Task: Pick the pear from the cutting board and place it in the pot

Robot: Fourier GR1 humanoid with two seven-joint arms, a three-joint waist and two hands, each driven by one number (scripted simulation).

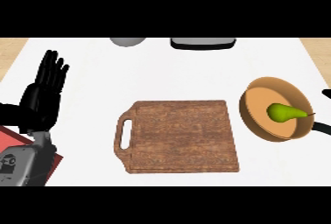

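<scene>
Pear (284,112) is green and it lies on its side inside the pot (253,114), on the pale orange bottom, closer to the right wall. Its long axis goes almost left to right across the view: the round fat end is at the left and the narrow neck with the thin stem points to the right, a little downward, toward the pot's black handle (321,127). The pot is copper-brown and shallow, and only the pear is in it. It stands on the right part of the counter (174,74), just beside the right edge of the cutting board (177,135), not touching it as far as I can see.

The cutting board is dark wood with a cut-out grip at its left side, and nothing lies on it.

The left hand (42,98) shows at the left edge, black, with fingers straight and pointing up, holding nothing. A small black piece at the right edge may belong to the right hand, but I cannot tell how it stands.

The counter is white. At its far edge are a grey round object (128,41) and a dark flat object (202,43), both cut by the view. A red thing (16,138) lies at the lower left.
</scene>
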